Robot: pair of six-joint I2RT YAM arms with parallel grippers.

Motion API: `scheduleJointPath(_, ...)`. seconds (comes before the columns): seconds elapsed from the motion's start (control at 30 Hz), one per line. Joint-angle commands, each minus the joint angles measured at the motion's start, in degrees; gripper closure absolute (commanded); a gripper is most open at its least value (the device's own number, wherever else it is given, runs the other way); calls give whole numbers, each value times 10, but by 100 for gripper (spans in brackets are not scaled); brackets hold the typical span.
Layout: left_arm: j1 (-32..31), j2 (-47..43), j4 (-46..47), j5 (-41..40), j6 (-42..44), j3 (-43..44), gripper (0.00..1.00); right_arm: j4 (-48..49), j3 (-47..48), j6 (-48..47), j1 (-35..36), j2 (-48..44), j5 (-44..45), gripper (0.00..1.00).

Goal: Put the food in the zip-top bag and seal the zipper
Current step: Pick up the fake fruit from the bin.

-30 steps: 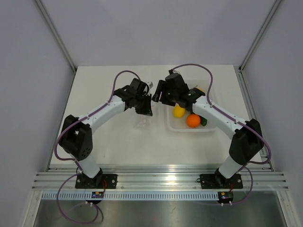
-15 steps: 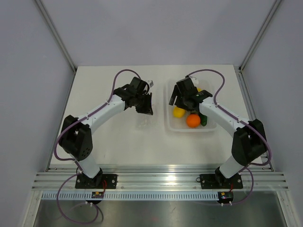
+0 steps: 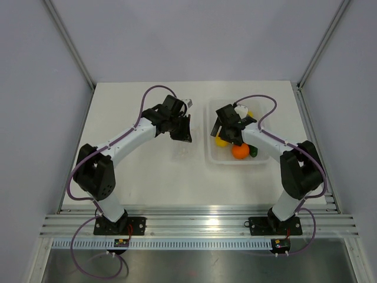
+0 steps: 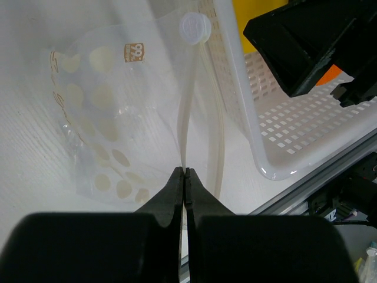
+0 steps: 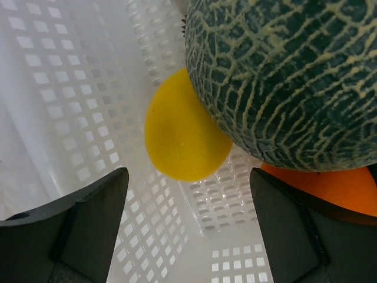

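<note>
Within the last second the right gripper (image 5: 187,197) has swung from beside the left gripper (image 4: 184,177) to hang spread over the lemon (image 5: 182,141) in the perforated tray (image 5: 70,88), poised for pickup, while the left stays pinched on the zip-top bag (image 4: 106,106) beside that tray.

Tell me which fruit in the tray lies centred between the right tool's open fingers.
The small yellow lemon, smooth and plain. The netted green melon and the orange lie off to one side.
</note>
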Motion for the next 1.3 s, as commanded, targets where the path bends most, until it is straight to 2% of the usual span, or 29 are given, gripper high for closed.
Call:
scheduleJointPath(0.0, -2, -10, 7, 3, 2, 26, 100, 27, 4, 29, 0, 18, 47, 9)
scheduleJointPath(0.37, -4, -6, 7, 12, -1, 30, 100, 82, -9, 40, -14, 56, 39, 12)
scheduleJointPath(0.47, -6, -6, 6, 11, -1, 33, 100, 96, -20, 36, -13, 47, 42, 24)
scheduleJointPath(0.5, -7, -5, 5, 12, -2, 34, 100, 102, -24, 32, -12, 41, 41, 33)
scheduleJointPath(0.63, -10, -1, 1, 11, -2, 41, 100, 115, -42, 15, -12, 9, 30, 48)
scheduleJointPath(0.73, -12, 1, 3, 12, -3, 42, 100, 124, -61, 7, -13, -28, 9, 54)
scheduleJointPath(1.03, -18, 16, 2, 18, -4, 59, 100, 130, -97, -25, -11, -152, -52, 55)
scheduleJointPath(1.27, -20, 23, 4, 18, -5, 63, 100, 106, -71, -27, 36, -214, -56, 55)
